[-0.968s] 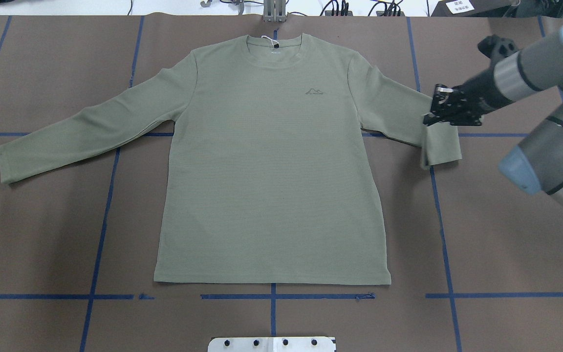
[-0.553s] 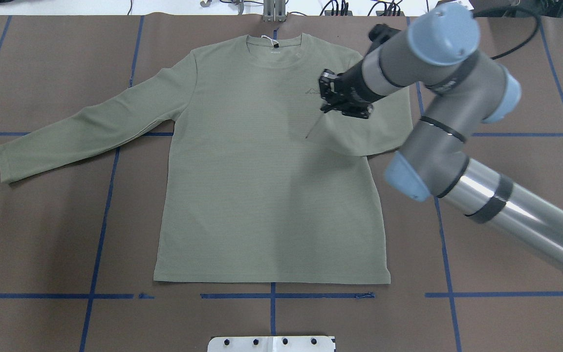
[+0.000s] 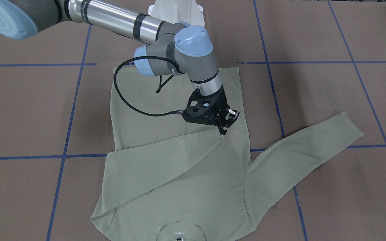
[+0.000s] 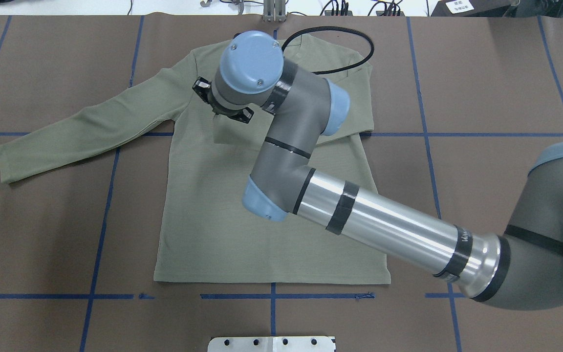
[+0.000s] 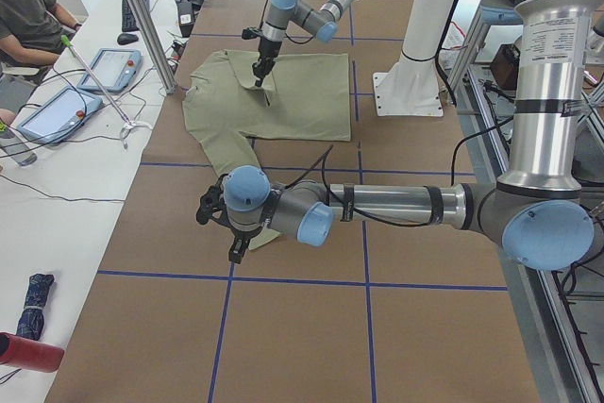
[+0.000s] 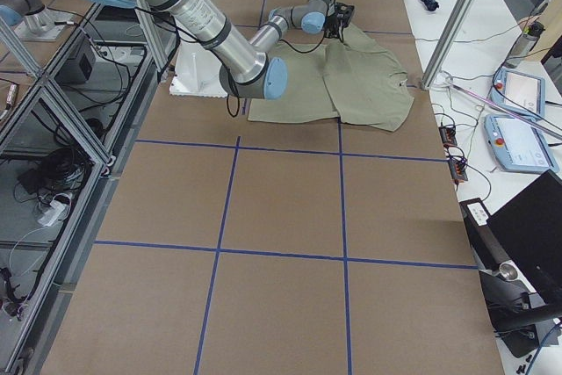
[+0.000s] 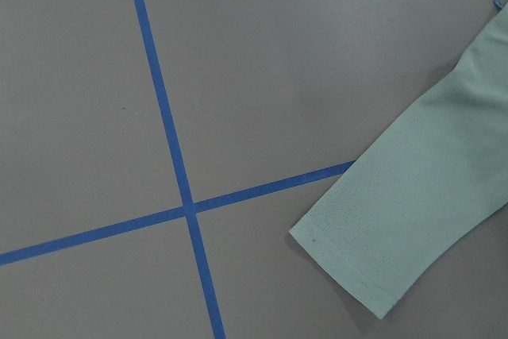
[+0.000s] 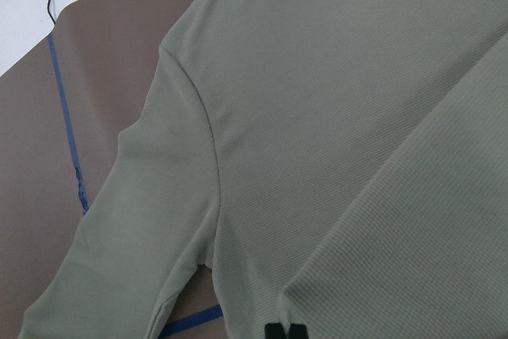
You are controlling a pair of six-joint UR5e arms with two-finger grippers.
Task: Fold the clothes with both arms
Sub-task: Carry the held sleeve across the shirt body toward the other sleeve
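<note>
Right claw [image 3: 224, 130] clamps one sleeve cuff of the shirt [image 3: 179, 187], lying across the chest. Left claw [image 5: 235, 253] hangs near the other cuff; its opening cannot be told.

Overhead opposes front view; side cameras at table [image 5: 302, 346] ends; wrist cameras close over shirt [image 8: 317, 117].

The shirt [image 4: 262, 234] is pale sage green, finely ribbed. The brown table [image 4: 506, 73] carries a grid of blue tape [image 4: 42, 296]. The right arm [image 4: 389, 227] is grey and silver, with light-blue caps [image 4: 252, 61].

Brown table [image 4: 506, 73], blue tape grid [image 4: 42, 296]; 2 tablets [image 5: 52, 112] (side bench [image 5: 66, 186]).
</note>
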